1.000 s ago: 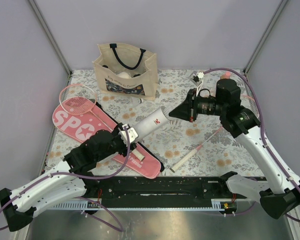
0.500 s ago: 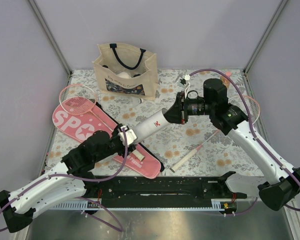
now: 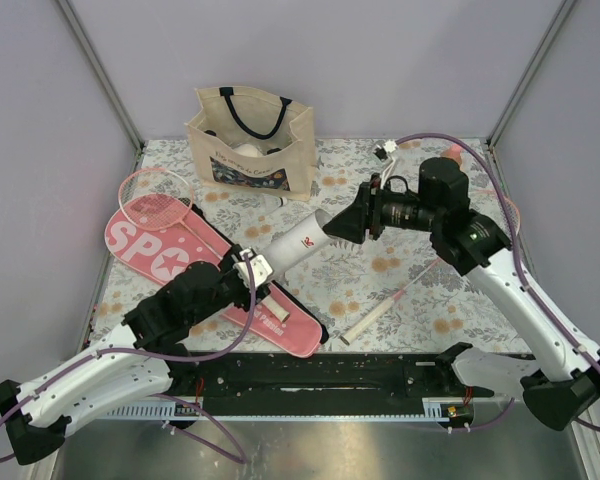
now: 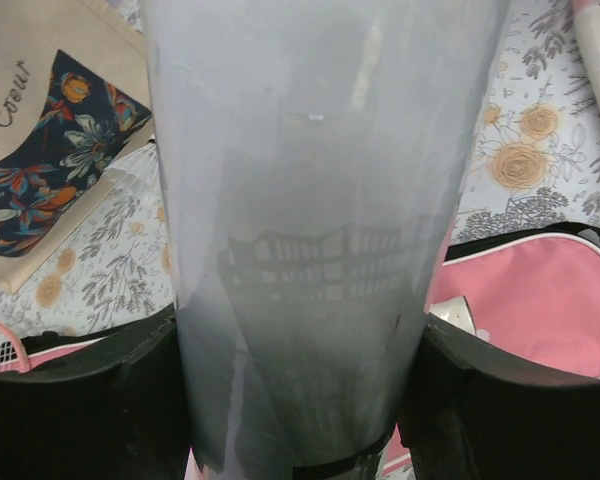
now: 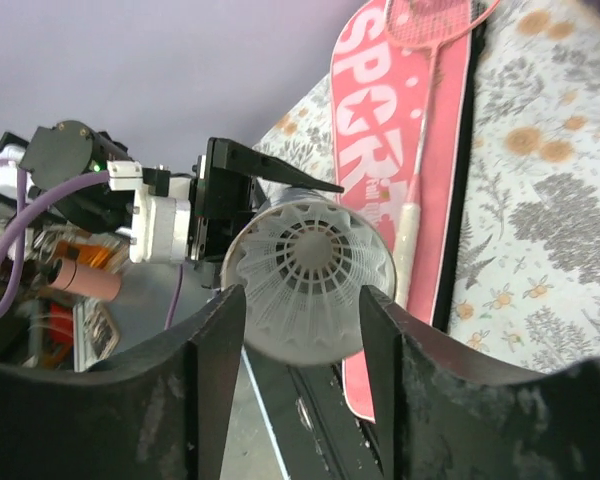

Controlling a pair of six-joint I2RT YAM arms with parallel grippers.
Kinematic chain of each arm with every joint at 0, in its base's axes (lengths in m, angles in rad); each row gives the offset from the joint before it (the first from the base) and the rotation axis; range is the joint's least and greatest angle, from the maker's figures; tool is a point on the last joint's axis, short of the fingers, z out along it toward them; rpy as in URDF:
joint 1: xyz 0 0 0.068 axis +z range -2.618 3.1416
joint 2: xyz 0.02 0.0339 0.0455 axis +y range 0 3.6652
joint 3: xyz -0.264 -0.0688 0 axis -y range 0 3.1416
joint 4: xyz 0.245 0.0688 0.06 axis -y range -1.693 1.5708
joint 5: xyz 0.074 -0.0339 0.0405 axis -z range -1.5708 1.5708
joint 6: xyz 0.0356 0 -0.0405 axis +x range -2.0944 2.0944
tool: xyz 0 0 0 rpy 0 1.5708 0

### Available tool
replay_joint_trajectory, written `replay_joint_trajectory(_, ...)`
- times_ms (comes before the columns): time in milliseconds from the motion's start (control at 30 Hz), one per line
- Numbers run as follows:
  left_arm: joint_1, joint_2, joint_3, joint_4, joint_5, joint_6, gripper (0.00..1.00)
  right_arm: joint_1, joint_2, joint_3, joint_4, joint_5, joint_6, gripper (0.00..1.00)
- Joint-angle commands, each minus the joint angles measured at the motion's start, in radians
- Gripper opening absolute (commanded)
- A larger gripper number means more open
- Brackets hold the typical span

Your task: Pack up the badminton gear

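My left gripper (image 3: 252, 268) is shut on the lower end of the long white tube (image 3: 298, 243), which slants up and to the right; in the left wrist view the tube (image 4: 320, 230) fills the gap between both fingers (image 4: 80, 400). At the tube's open mouth my right gripper (image 3: 342, 226) stands open. A white shuttlecock (image 5: 315, 265) sits in that mouth, and my right gripper (image 5: 302, 320) has a finger on each side of it, apart from it. The pink SPORT case (image 3: 170, 250) lies on the left with one pink-rimmed racket (image 3: 155, 200) on it. The other racket (image 3: 375, 315) lies under my right arm.
A beige tote with dark straps (image 3: 252, 140) stands at the back, left of centre. A small orange bottle with a pink cap (image 3: 450, 152) is at the back right, behind my right arm. The table is covered by a floral cloth (image 3: 360, 280).
My right gripper moved left to the tube's mouth, then opened and drew back a little. The shuttlecock now sits in the mouth. The left gripper kept hold of the tube.
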Motion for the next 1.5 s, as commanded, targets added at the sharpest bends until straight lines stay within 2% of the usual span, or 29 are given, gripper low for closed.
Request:
replay_joint_trajectory(0,-0.001,-0.030,0.026,0.082,-0.106,-0.012,0.53,0.001,-0.097,0.064,0.030,0.166,0.036,0.61)
replay_joint_trajectory(167,0.000,-0.058,0.041,0.072,-0.216,-0.047,0.52,0.001,-0.152,-0.003,0.145,0.349,0.088,0.66)
replay_joint_trajectory(333,-0.001,-0.127,0.041,0.111,-0.477,-0.064,0.52,0.001,-0.122,-0.124,0.283,0.571,0.177,0.64)
replay_joint_trajectory(500,0.000,-0.219,0.017,0.163,-0.571,-0.055,0.52,0.001,0.022,-0.184,0.375,0.676,0.245,0.63)
replay_joint_trajectory(633,-0.001,-0.273,0.004,0.199,-0.602,-0.043,0.52,0.039,0.223,-0.098,0.354,0.774,0.228,0.63)
replay_joint_trajectory(833,0.004,-0.325,-0.003,0.220,-0.626,-0.043,0.52,0.142,0.521,0.136,0.310,0.958,0.050,0.63)
replay_joint_trajectory(900,0.005,-0.339,-0.008,0.219,-0.629,-0.044,0.52,0.173,0.610,0.207,0.313,0.984,-0.054,0.63)
replay_joint_trajectory(1000,0.005,-0.362,-0.014,0.223,-0.640,-0.046,0.52,0.220,0.707,0.305,0.307,1.000,-0.295,0.65)
replay_joint_trajectory(1067,0.007,-0.374,-0.016,0.231,-0.638,-0.047,0.52,0.236,0.791,0.401,0.215,1.029,-0.430,0.67)
replay_joint_trajectory(1100,0.007,-0.380,-0.019,0.234,-0.637,-0.044,0.52,0.237,0.838,0.485,0.132,1.085,-0.412,0.67)
replay_joint_trajectory(1167,0.010,-0.383,-0.017,0.240,-0.634,-0.041,0.52,0.237,0.924,0.656,-0.038,1.189,-0.267,0.67)
replay_joint_trajectory(1233,0.020,-0.385,-0.016,0.239,-0.629,-0.044,0.52,0.242,0.971,0.741,-0.123,1.179,-0.114,0.66)
replay_joint_trajectory(1300,0.036,-0.386,-0.013,0.242,-0.613,-0.052,0.52,0.249,0.975,0.680,-0.079,1.181,0.035,0.67)
replay_joint_trajectory(1467,0.066,-0.389,-0.016,0.239,-0.573,-0.075,0.52,0.251,0.945,0.453,0.165,1.165,0.398,0.68)
